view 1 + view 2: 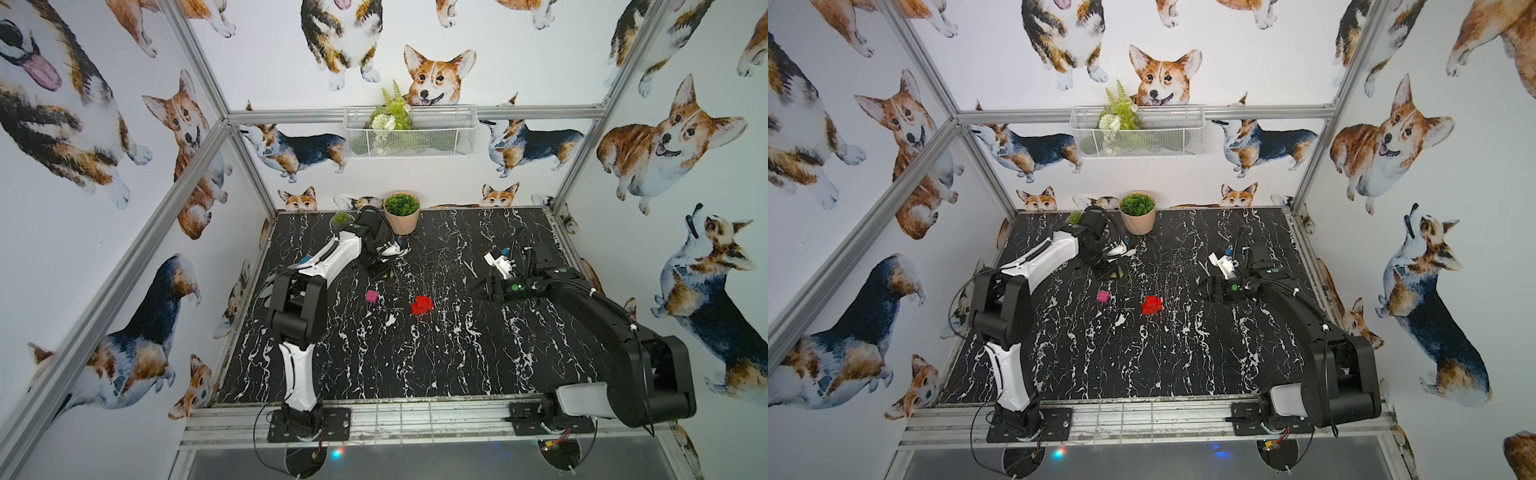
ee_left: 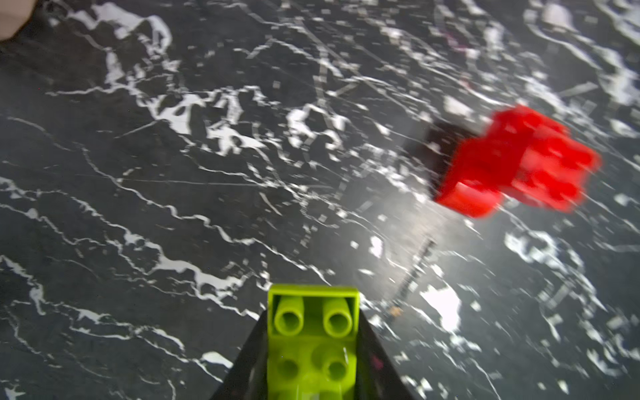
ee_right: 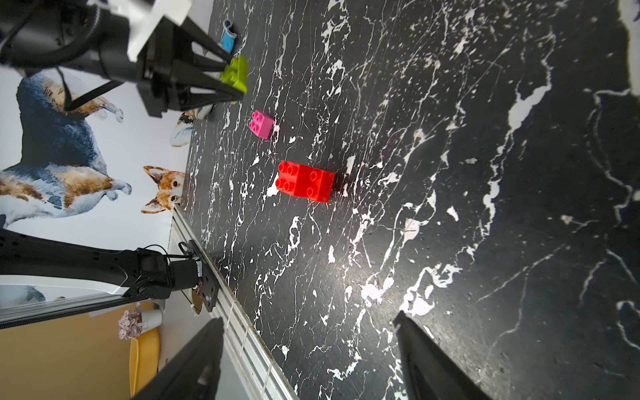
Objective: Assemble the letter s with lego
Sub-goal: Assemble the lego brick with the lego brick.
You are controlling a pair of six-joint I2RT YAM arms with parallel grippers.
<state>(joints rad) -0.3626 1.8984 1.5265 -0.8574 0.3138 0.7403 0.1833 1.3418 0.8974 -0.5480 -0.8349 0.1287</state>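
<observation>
Lime green brick (image 2: 313, 332) clamped in the left tool (image 3: 232, 74), out beyond the pink brick (image 3: 261, 124) from the red clump (image 3: 306, 181) of joined bricks. Pink brick loose on the black marble worktop (image 1: 415, 365) near the red clump, not touching it. Right tool (image 3: 311, 363) spread wide and empty, well apart from the red clump on the side away from the pink brick.
</observation>
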